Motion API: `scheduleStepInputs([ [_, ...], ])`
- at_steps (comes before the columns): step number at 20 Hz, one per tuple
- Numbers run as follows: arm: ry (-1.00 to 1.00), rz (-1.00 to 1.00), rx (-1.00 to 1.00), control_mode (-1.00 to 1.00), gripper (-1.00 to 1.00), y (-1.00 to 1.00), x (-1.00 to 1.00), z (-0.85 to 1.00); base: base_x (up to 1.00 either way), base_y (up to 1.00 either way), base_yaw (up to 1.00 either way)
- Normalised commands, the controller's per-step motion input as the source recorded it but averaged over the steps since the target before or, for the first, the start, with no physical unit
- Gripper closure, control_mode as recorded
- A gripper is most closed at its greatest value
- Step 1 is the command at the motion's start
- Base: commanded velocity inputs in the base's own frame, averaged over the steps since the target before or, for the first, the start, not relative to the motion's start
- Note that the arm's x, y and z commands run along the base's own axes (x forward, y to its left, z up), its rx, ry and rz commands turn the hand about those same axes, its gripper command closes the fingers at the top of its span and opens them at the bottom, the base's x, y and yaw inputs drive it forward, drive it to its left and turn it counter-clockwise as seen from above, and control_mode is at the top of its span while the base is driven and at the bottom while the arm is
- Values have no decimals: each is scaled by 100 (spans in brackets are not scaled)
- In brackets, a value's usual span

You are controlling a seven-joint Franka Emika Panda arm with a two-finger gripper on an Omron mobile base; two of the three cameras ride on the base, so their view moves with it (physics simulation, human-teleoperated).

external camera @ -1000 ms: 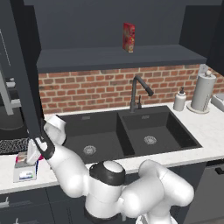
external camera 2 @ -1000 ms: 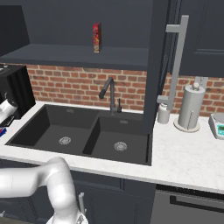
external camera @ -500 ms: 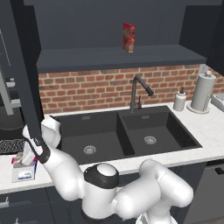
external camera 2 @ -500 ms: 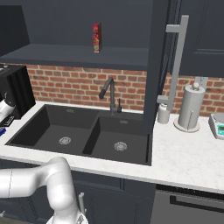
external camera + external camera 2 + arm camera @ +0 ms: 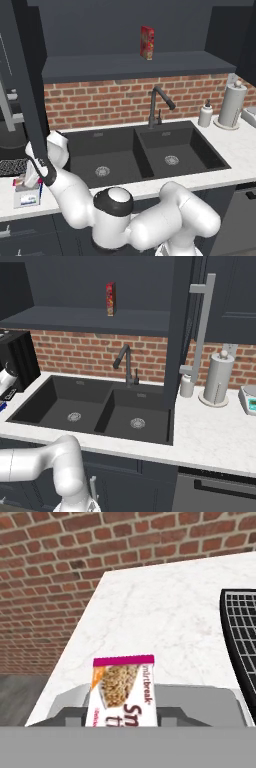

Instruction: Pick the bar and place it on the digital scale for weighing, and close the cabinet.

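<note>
Hand view: hand clamped around the bar, above the digital scale.

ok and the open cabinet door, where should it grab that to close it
Grip the long silver bar handle around its middle, jaws across it. It stands vertical, held off the open cabinet door on posts, leaving room behind. Probably come from the door's outer face, the paper towel roll side.

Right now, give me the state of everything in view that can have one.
gripper: shut on the bar
bar: gripped, at the digital scale, contact unclear
digital scale: on the counter, by the bar
cabinet: doors open
faucet: no water running
red carton: upright on the cabinet shelf
</note>
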Motion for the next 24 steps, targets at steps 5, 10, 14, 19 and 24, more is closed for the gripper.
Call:
scheduleStepInputs([
  [5,0,0,0,-100,-100,0,2,0,0,0,0],
  [10,-2,0,0,-100,-100,0,0,0,0,0,0],
  [14,-4,0,0,-100,-100,0,-6,1,0,0,0],
  [19,-12,0,0,-100,-100,-4,-25,14,0,0,0],
  [24,-23,0,2,-100,-100,-24,-39,43,0,0,0],
])
